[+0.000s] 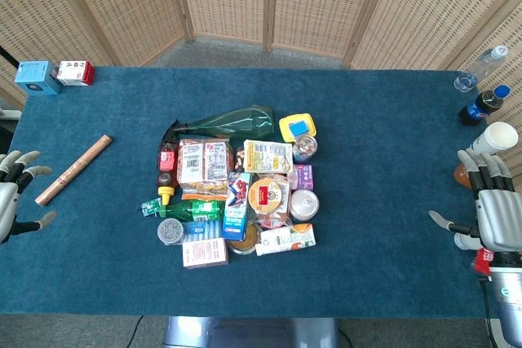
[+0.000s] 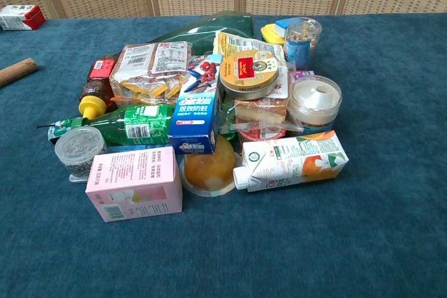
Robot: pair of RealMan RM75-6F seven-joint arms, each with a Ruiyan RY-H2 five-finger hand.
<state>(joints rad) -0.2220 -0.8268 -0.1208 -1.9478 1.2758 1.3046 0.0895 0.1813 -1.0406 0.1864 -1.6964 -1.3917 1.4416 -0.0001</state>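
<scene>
A heap of groceries lies in the middle of the blue table (image 1: pixel 375 160). It includes a green glass bottle (image 1: pixel 232 125), a pink box (image 2: pixel 134 183), a juice carton (image 2: pixel 292 160), a blue toothpaste box (image 2: pixel 199 114), a green plastic bottle (image 2: pixel 122 125) and a round tin (image 2: pixel 251 75). My left hand (image 1: pixel 15 193) hovers open at the table's left edge, near a wooden rolling pin (image 1: pixel 73 169). My right hand (image 1: pixel 489 209) hovers open at the right edge, fingers spread, holding nothing. Neither hand shows in the chest view.
A blue box (image 1: pixel 37 77) and a red-and-white carton (image 1: pixel 75 72) stand at the far left corner. A water bottle (image 1: pixel 481 67), a cola bottle (image 1: pixel 484 104) and a white paper cup (image 1: pixel 494 138) stand at the right edge. Wicker screens (image 1: pixel 269 2) close the back.
</scene>
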